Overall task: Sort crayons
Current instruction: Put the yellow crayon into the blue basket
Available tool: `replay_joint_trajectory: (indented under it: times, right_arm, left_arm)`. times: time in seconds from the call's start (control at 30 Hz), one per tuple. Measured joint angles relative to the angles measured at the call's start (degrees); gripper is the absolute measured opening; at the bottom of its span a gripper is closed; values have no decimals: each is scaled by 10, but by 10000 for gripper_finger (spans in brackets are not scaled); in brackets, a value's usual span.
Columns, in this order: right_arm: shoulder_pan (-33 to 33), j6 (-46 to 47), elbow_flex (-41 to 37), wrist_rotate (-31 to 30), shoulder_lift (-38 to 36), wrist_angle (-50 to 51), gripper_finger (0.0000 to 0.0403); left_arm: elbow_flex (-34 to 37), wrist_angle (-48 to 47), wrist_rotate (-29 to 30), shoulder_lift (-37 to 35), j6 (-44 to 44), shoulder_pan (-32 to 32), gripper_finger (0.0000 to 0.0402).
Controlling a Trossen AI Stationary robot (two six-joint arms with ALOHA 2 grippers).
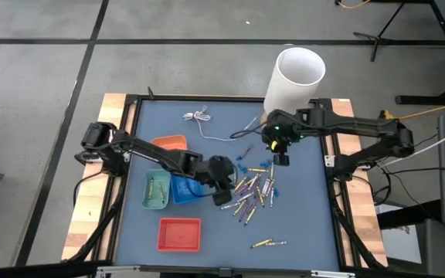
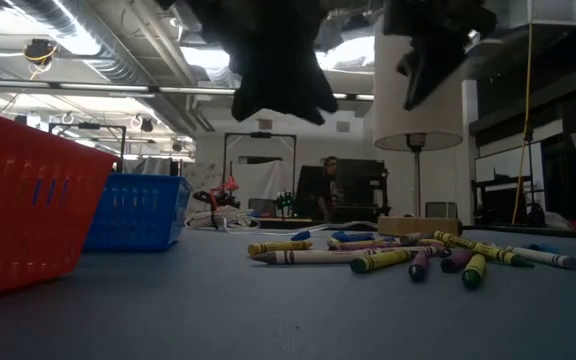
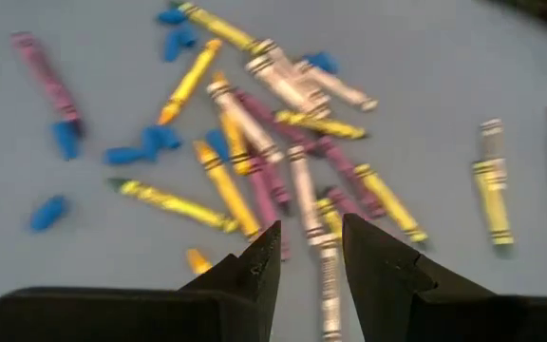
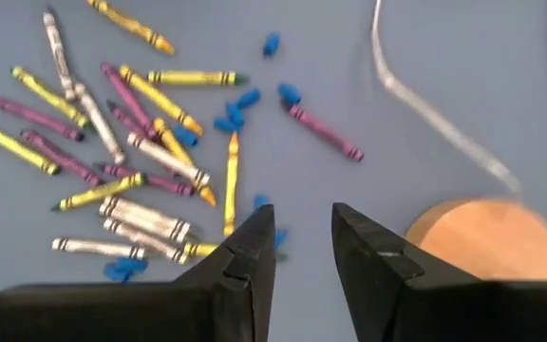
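The crayons (image 1: 253,189) lie in a loose pile on the blue-grey table, right of centre: yellow, purple, pink and whitish sticks among small blue bits. They also show in the low view (image 2: 408,255). Two more crayons (image 1: 267,243) lie near the front edge. My left gripper (image 1: 224,185) hovers at the pile's left edge, open and empty; in the left wrist view (image 3: 310,252) its fingers point down at the crayons (image 3: 283,161). My right gripper (image 1: 279,157) hovers over the pile's far side, open and empty (image 4: 304,237), with the crayons (image 4: 131,161) in front of it.
Four small trays stand left of the pile: orange (image 1: 170,144), green (image 1: 157,191), blue (image 1: 185,188) and red (image 1: 180,234). A white cylinder (image 1: 296,81) stands at the far right edge. A thin white cable (image 1: 207,120) lies at the back. A round wooden piece (image 4: 482,237) lies near my right gripper.
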State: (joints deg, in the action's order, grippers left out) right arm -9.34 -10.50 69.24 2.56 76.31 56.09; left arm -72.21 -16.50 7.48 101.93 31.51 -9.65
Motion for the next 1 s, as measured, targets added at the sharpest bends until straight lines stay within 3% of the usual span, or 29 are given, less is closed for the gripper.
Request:
replay_joint_trajectory:
  times: [0.13, 0.43, 1.0]
  right_arm:
    - [0, 24, -73, 0, -34, -33, 104]
    - [0, 83, -192, 0, -80, -98, 104]
    - [0, 90, -226, 0, -79, -136, 104]
  left_arm:
    - [-51, -87, 40, 33, -6, -1, 100]
    - [-55, -101, 51, 91, -6, -1, 100]
    - [-55, -98, 54, 142, 15, -1, 100]
